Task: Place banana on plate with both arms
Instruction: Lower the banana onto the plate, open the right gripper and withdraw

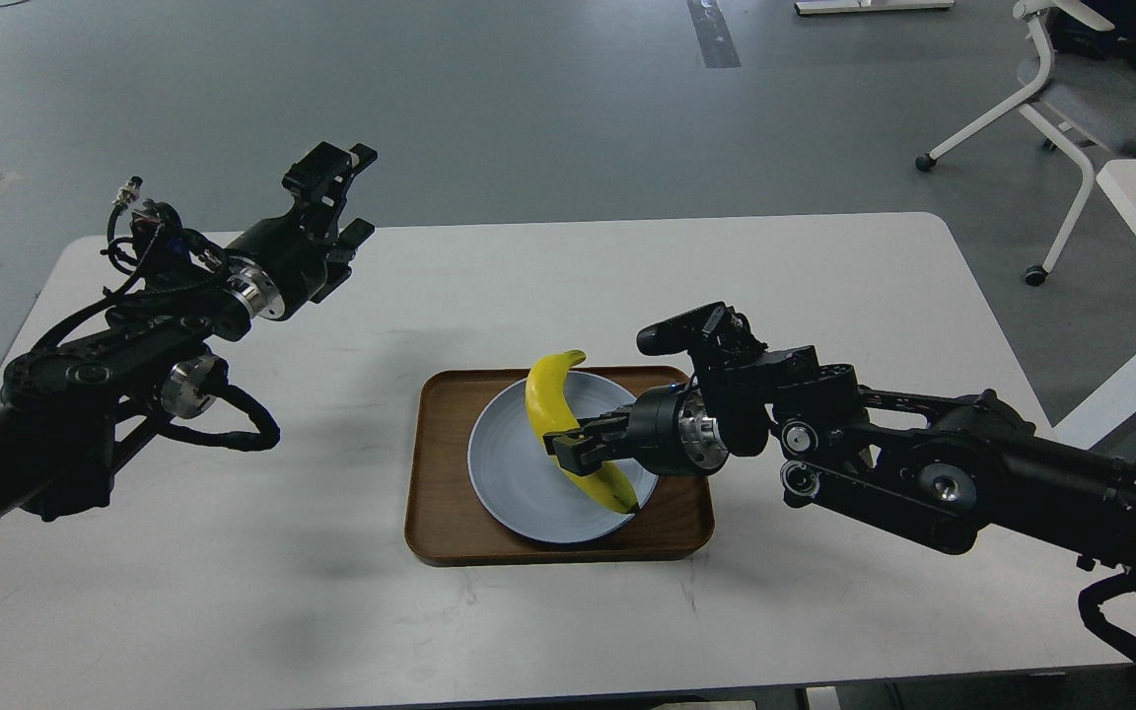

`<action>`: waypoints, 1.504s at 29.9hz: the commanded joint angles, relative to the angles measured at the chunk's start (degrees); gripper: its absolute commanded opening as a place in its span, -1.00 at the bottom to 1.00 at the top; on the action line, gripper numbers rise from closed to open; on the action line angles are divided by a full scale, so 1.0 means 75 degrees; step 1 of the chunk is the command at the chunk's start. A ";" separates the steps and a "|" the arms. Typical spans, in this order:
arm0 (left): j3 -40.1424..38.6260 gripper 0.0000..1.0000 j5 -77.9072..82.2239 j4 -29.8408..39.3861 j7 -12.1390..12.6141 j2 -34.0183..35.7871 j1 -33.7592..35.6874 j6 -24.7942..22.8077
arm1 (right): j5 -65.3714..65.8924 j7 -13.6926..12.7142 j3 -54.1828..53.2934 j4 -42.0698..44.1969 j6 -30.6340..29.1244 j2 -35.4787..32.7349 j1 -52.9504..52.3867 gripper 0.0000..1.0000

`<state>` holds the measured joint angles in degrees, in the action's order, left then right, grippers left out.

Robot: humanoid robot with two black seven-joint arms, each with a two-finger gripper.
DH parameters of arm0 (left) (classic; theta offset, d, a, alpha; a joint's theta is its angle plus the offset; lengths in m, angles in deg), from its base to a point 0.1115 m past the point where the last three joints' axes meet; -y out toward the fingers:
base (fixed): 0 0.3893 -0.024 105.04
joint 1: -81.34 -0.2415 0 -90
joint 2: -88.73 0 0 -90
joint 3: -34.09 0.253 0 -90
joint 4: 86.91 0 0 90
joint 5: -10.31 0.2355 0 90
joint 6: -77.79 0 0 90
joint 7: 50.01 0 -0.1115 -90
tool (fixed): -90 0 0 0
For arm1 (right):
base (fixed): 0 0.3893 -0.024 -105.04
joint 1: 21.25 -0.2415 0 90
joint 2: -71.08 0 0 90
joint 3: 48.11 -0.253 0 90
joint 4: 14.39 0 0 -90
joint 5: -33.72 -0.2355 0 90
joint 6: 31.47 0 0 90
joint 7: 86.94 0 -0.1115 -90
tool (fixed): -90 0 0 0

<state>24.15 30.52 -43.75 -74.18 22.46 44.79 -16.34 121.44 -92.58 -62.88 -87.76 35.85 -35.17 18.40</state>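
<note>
The right gripper [576, 446] clamps the banana [556, 414] over the plate [514, 473], while the left gripper [346, 202] hangs open, empty, above the surface [233, 552].

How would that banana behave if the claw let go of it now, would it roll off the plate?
Probably not far. The banana is curved, so it would likely rock or settle flat, not roll. It looks firm and holds its shape in the right gripper, so floppiness seems unlikely. The plate is shallow with a smooth surface, so a push might slide it toward the tray.
</note>
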 commanded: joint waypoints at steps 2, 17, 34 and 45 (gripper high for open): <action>0.0001 0.97 0.0000 0.0000 0.0000 0.0000 -0.0001 0.0001 | -0.0118 -0.0068 -0.0023 0.0127 0.0036 0.0000 0.0068 0.99; -0.0034 0.97 0.0000 -0.0035 0.0012 -0.0023 -0.0001 0.0001 | -0.3323 -0.0174 -0.2515 0.0384 0.1825 0.0549 -0.0013 1.00; -0.1367 0.97 -0.0362 0.0258 0.0047 0.0199 -0.0001 -0.0805 | -0.8658 -0.0374 -0.4780 0.2294 0.1960 -0.1066 -0.0600 1.00; -0.1956 0.97 -0.1324 0.0001 0.0117 -0.0059 0.0011 -0.1640 | -0.8427 -0.0326 -0.5601 0.2517 0.0856 -0.0282 0.0092 1.00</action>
<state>9.54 21.51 -42.72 -73.59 22.76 44.88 -28.83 56.85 -95.02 -104.71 -68.92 41.60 -39.49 18.19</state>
